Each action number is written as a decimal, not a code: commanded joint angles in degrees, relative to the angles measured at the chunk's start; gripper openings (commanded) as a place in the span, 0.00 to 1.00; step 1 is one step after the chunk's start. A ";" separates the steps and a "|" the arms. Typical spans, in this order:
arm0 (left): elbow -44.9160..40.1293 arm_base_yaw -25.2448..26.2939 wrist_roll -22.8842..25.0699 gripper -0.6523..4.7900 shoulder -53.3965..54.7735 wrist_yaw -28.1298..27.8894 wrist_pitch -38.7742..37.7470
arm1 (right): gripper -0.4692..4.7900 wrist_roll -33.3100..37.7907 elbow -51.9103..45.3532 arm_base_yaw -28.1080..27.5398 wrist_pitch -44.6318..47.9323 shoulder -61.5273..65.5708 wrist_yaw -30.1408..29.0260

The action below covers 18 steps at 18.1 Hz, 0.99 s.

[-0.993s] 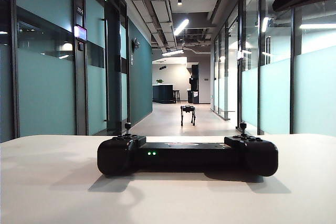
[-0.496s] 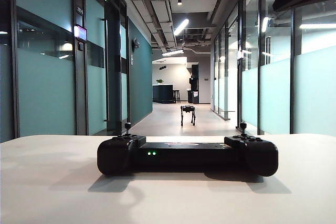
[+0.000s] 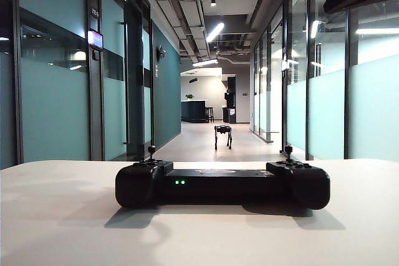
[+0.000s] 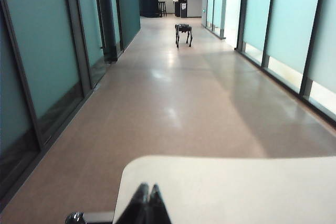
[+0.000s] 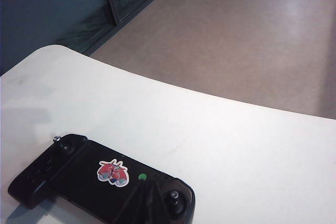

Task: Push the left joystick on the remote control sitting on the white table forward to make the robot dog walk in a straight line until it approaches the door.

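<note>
The black remote control (image 3: 222, 185) lies across the white table (image 3: 62, 228), two green lights facing the exterior camera. Its left joystick (image 3: 151, 150) stands upright and untouched; the right wrist view also shows the left joystick (image 5: 63, 141), at the far end of the remote control (image 5: 79, 174). Far down the corridor stands the robot dog (image 3: 223, 135), also the robot dog (image 4: 183, 31) in the left wrist view. My left gripper (image 4: 147, 188) is shut and empty above the table's (image 4: 236, 187) far edge. My right gripper (image 5: 152, 187) hovers shut, well above the table. Only the right gripper shows in the exterior view.
A long corridor with a shiny floor (image 4: 173, 93) runs ahead, teal glass walls (image 3: 56, 104) on the left and frosted glass panels (image 3: 374, 104) on the right. A counter with stools (image 3: 196, 111) stands at the far end. The twin stick (image 3: 288, 151) is on the controller's right.
</note>
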 commanded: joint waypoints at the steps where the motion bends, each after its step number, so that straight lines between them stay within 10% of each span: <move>1: -2.27 -0.02 0.00 0.11 0.02 -0.17 2.51 | 0.08 -0.13 0.26 0.00 0.98 -0.15 0.07; 18: -2.25 -0.13 1.49 0.11 0.02 -1.03 0.87 | 0.08 -0.13 0.26 -0.02 0.98 -0.15 0.07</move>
